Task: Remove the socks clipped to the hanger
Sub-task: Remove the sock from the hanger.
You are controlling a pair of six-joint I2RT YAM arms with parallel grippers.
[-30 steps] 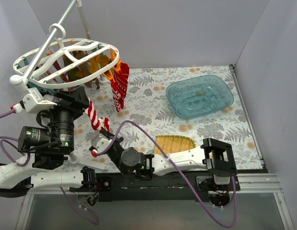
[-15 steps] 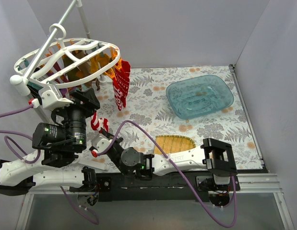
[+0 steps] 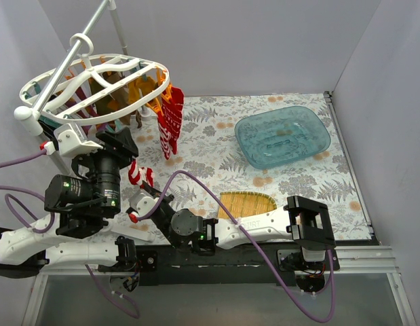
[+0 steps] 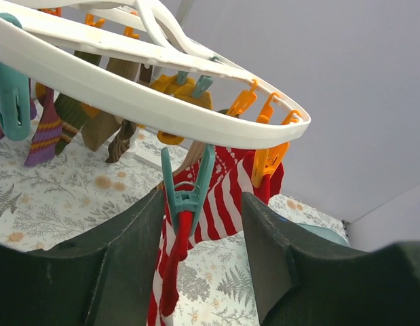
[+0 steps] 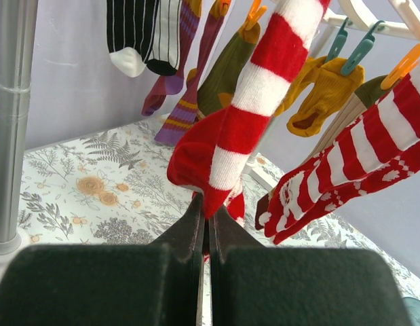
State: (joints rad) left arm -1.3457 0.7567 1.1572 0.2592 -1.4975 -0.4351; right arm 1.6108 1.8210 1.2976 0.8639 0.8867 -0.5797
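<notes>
They are partway through freeing one sock. The right hand (image 5: pixel 208 216) is clenched on the toe of a broad red-and-white striped sock (image 5: pixel 264 88), which hangs from somewhere overhead, above the patterned bench (image 5: pixel 94 197). The left hand (image 4: pixel 201 198) sits just under the rim of the white hanger (image 4: pixel 128 95). Its fingers (image 4: pixel 131 238) are spread and grasp nothing, one on each side of a teal clip (image 4: pixel 186 180) that bites a strip of red fabric.

I take this for the unclipping step: one hand holds the sock while the other lines up on the peg. Next, as I judge it, the left hand must close on the clip's splayed upper wings, so that the right hand can draw the sock down and away. A squeeze too low would only pinch the cloth harder.

The other socks (image 5: pixel 176 61) dangle clipped around the frame.

From overhead the left arm (image 3: pixel 94 176) covers the clip, and only a short stretch of the striped sock (image 3: pixel 136 175) shows. Its top runs out of the right wrist view, so I cannot tell whether the teal clip is what holds it. I cannot tell either whether the left fingers touch the clip.
</notes>
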